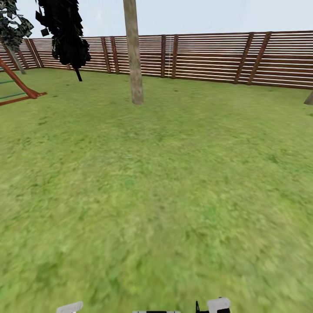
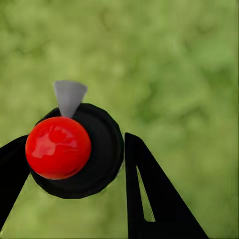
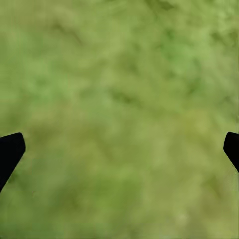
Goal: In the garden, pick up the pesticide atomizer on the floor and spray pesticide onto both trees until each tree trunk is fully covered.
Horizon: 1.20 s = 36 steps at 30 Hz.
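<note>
Atomizer [image 2: 74, 149] in left pincer [image 2: 74, 174], lawn [image 1: 174, 174]

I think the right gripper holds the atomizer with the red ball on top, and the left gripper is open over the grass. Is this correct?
No, the sides are swapped. In the left wrist view the left gripper is closed on the atomizer with its red ball. In the right wrist view the right gripper is open, with only grass between its fingertips.
</note>
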{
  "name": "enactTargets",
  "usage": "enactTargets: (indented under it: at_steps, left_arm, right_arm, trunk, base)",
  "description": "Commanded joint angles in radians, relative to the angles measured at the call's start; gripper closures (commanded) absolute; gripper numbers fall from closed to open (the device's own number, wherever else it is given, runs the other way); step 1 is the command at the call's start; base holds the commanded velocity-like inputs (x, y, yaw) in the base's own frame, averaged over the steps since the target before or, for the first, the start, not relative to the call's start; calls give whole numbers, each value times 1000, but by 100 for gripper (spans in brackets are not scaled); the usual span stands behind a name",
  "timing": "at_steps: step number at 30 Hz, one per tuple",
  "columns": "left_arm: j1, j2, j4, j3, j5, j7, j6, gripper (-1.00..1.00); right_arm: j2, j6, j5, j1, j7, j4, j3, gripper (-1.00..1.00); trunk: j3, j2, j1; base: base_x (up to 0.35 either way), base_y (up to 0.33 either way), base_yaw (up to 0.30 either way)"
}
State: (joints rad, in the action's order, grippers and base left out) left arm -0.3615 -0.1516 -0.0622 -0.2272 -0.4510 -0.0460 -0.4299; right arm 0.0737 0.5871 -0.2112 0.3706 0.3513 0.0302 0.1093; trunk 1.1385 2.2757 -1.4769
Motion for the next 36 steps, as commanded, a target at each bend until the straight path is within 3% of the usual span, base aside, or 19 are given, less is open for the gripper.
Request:
enactTargets:
  at_steps: [1, 7, 36]
  left_arm:
    - [-1, 0, 1, -6, -11, -5, -2, 100]
    - [-1, 0, 1, -6, -10, -5, -2, 100]
    - [-1, 0, 1, -6, -10, -5, -3, 100]
  right_arm:
    - [11, 0, -3, 1, 11, 0, 6, -100]
    - [26, 2, -1, 1, 11, 8, 3, -100]
    - [26, 2, 0, 1, 11, 8, 3, -100]
  trunk:
    - [1, 0, 0]
    - [1, 0, 0]
    - [1, 0, 0]
  base:
    - [336, 94, 0]
    - [336, 94, 0]
    - [336, 94, 0]
